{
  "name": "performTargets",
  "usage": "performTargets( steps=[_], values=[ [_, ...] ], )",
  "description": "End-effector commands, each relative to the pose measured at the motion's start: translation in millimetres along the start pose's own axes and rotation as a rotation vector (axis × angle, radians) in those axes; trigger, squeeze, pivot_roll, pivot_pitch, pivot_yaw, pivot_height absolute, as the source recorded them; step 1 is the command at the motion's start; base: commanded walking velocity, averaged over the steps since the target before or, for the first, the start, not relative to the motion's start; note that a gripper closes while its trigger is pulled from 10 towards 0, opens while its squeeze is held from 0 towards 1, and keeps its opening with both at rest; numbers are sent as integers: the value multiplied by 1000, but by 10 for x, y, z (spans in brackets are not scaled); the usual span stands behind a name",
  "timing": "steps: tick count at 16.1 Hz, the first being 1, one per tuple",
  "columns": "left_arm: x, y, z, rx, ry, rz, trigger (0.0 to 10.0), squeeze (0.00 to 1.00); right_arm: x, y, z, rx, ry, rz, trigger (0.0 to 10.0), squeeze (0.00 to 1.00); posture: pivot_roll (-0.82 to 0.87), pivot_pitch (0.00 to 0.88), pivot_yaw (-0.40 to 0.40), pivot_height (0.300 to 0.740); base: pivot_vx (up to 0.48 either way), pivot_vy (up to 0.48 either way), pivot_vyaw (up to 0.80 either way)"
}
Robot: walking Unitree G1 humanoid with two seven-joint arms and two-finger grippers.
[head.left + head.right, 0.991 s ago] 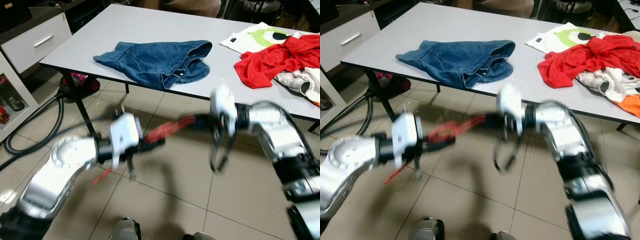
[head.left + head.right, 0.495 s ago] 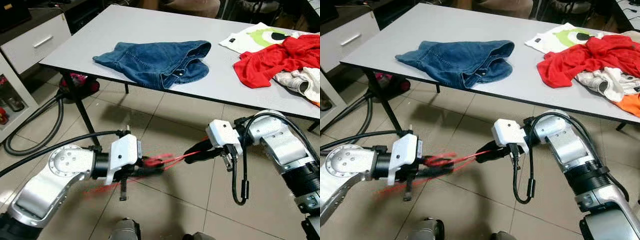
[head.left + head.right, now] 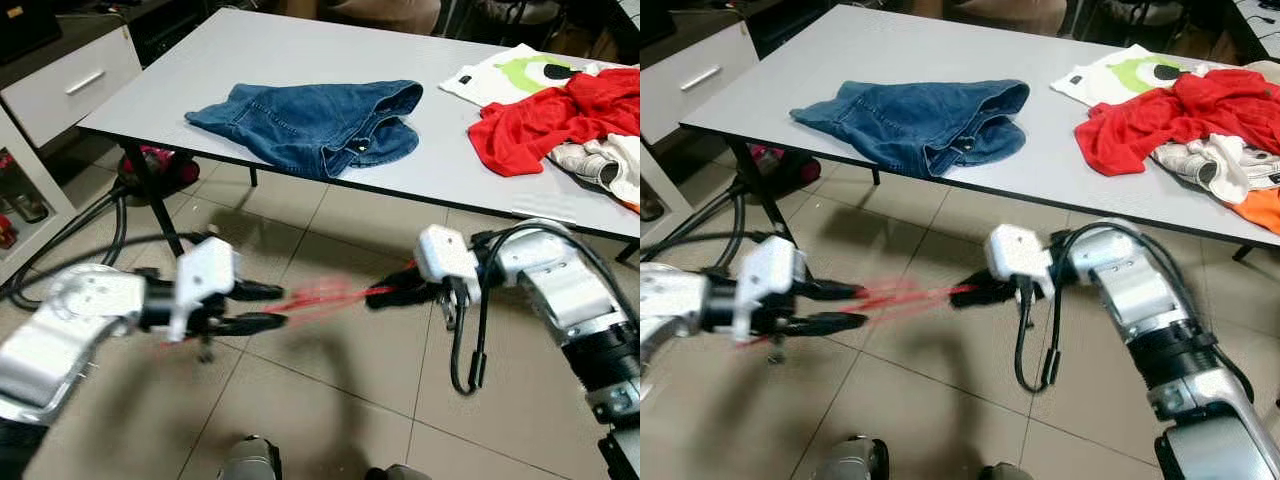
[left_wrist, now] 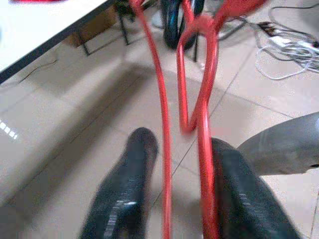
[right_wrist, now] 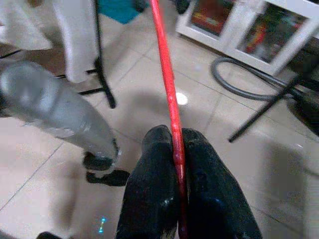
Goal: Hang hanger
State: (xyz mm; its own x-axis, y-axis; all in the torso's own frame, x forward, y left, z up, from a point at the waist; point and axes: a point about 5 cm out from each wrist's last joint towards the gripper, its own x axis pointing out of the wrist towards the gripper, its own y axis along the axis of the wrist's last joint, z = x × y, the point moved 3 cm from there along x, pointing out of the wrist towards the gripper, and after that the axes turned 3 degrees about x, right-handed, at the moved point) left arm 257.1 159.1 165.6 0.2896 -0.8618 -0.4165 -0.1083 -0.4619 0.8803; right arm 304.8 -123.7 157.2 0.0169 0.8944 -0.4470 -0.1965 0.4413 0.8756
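Observation:
A thin red hanger (image 3: 325,295), blurred by motion, hangs over the tiled floor in front of the table. My right gripper (image 3: 378,297) is shut on one end of it; the right wrist view shows the red wire (image 5: 167,84) pinched between the two black fingers (image 5: 149,164). My left gripper (image 3: 283,306) is at the hanger's other end with its fingers spread apart. In the left wrist view the hanger's red wires (image 4: 160,104) run between the parted fingers (image 4: 130,169), one wire lying along a finger.
A grey table (image 3: 250,45) stands ahead with blue jeans (image 3: 320,120), a red garment (image 3: 560,120) and a white printed shirt (image 3: 510,75) on it. Its black leg (image 3: 150,190), a black hose (image 3: 100,240) and a white drawer unit (image 3: 70,85) are at the left.
My left arm has swung to the left and its fingers have spread apart around the hanger. My right gripper stays in about the same place, still shut on the hanger.

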Motion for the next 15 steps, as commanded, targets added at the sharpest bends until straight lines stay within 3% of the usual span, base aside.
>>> performTargets(
  steps=[1, 4, 6, 11, 12, 13, 15],
  values=[
    [-126, 9, -97, 3, 46, -3, 10000, 1000, -95, 18, 80, -5, -63, 3, 0, 0, 72, 96, 20, 740, 0, 0, 0],
    [-357, 20, -230, -13, 117, 6, 10000, 1000, -140, -63, 58, 28, -88, -7, 0, 0, 70, 98, 20, 740, 0, 0, 0],
    [-437, 45, -256, -17, 120, 13, 10000, 1000, -151, -102, 50, 38, -89, -18, 0, 0, 69, 98, 21, 740, 0, 0, 0],
    [-685, 60, -488, -33, 259, 31, 10000, 1000, -243, -136, 176, 80, -193, 4, 0, 0, 74, 96, 28, 740, 0, 0, 0],
    [-656, 55, -510, -32, 276, 35, 10000, 0, -299, -108, 234, 76, -226, 9, 0, 0, 74, 95, 31, 740, 0, 0, 0],
    [-620, 70, -518, -39, 282, 59, 10000, 0, -333, -81, 274, 73, -245, 16, 0, 0, 74, 93, 32, 740, 0, 0, 0],
    [-480, 200, -533, -86, 293, 197, 10000, 0, -398, 8, 408, 89, -319, 70, 0, 0, 72, 89, 33, 740, 0, 0, 0]
  ],
)
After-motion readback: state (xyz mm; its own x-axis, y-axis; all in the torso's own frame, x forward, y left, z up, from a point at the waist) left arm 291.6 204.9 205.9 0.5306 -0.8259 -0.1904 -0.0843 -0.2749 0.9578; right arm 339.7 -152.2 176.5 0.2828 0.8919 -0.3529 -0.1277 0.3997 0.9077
